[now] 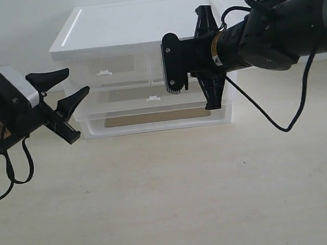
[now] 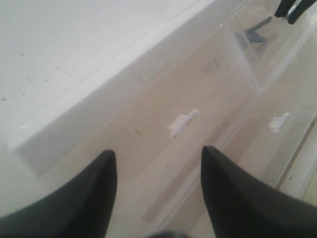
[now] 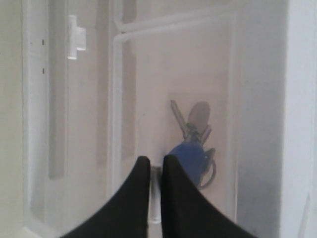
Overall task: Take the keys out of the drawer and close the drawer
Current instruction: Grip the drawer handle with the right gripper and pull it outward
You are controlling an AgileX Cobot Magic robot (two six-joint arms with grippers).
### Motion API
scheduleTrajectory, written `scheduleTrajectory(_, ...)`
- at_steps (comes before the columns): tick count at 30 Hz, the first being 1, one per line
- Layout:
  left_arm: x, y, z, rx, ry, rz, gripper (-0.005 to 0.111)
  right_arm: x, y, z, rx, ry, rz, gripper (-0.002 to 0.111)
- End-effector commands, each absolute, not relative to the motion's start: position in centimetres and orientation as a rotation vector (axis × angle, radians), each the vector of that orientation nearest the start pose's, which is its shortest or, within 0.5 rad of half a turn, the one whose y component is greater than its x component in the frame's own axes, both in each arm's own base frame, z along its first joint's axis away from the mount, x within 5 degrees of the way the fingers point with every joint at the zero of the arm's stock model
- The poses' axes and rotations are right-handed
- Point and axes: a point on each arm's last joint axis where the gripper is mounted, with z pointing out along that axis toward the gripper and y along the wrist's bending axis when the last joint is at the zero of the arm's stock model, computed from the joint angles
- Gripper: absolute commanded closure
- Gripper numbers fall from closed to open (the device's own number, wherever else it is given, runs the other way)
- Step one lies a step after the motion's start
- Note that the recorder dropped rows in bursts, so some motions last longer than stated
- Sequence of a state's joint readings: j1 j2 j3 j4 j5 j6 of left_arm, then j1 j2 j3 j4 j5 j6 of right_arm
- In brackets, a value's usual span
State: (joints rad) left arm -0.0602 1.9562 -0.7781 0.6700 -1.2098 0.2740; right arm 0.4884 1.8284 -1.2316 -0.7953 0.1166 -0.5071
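The white drawer unit (image 1: 138, 27) stands at the back of the table. My right gripper (image 1: 169, 70) is at the front of the right-hand top drawer (image 3: 198, 74) and is shut on its small white tab handle (image 3: 155, 198). Through the translucent front I see the keys (image 3: 194, 139) lying inside, with the blue fob (image 3: 189, 154) just behind my right gripper (image 3: 156, 163). The keys (image 2: 255, 33) also show faintly in the left wrist view. My left gripper (image 1: 73, 85) hangs open and empty at the unit's left front corner, pointing at the left-hand top drawer's handle (image 2: 182, 122).
Below the top pair are full-width drawers, one with a tab handle (image 1: 153, 99), and a brown sheet (image 1: 157, 116) lies in the lowest. A black cable (image 1: 278, 121) sags from the right arm. Bare beige table (image 1: 175, 196) stretches in front.
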Motion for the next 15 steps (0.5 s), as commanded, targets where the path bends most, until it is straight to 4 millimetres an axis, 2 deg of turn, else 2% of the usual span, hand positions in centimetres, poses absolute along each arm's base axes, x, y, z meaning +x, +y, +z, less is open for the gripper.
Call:
scheduleTrajectory(1, 34.8, -7.6, 16.1, 0.879, 1.253, -0.099, 0.058, 35.1, 17.7, 21.5, -1.724, 1.629, -0.556, 0.108)
scheduleTrajectory(3, 34.8, -7.6, 16.1, 0.879, 1.253, -0.099, 0.058, 34.7, 17.3, 22.0, -1.708, 1.640, -0.557, 0.108)
scheduleTrajectory(10, 34.8, -7.6, 16.1, 0.879, 1.253, -0.099, 0.058, 33.4, 17.0, 21.8, -1.648, 1.687, -0.498, 0.108)
scheduleTrajectory(15, 34.8, -8.4, 16.2, 0.907, 1.232, -0.128, 0.058, 32.1, 18.8, 21.3, -1.693, 1.653, -0.459, 0.108)
